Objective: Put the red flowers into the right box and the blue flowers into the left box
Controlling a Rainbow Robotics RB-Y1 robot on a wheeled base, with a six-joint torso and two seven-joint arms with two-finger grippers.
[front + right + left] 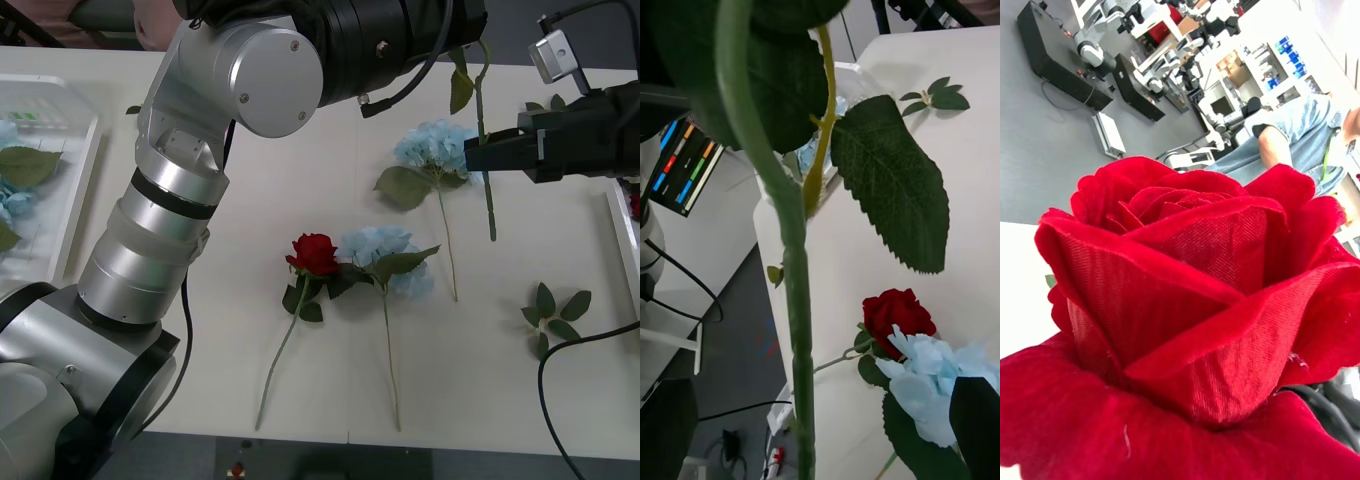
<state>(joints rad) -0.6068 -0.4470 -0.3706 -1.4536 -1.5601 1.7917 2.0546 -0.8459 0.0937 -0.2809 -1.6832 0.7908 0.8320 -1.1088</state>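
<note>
Over the white table (300, 180), a rose stem (489, 205) is held clamped by the left gripper (482, 155); it should be carried steadily to the right box (620, 235) and released low.

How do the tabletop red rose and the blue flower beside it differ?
The red rose has a small, tight deep-red bloom; the blue flower has a larger, fluffy pale-blue head. The rose's stem slants toward the robot's left; the blue flower's runs nearly straight. Both lie flat on the table, heads side by side.
</note>
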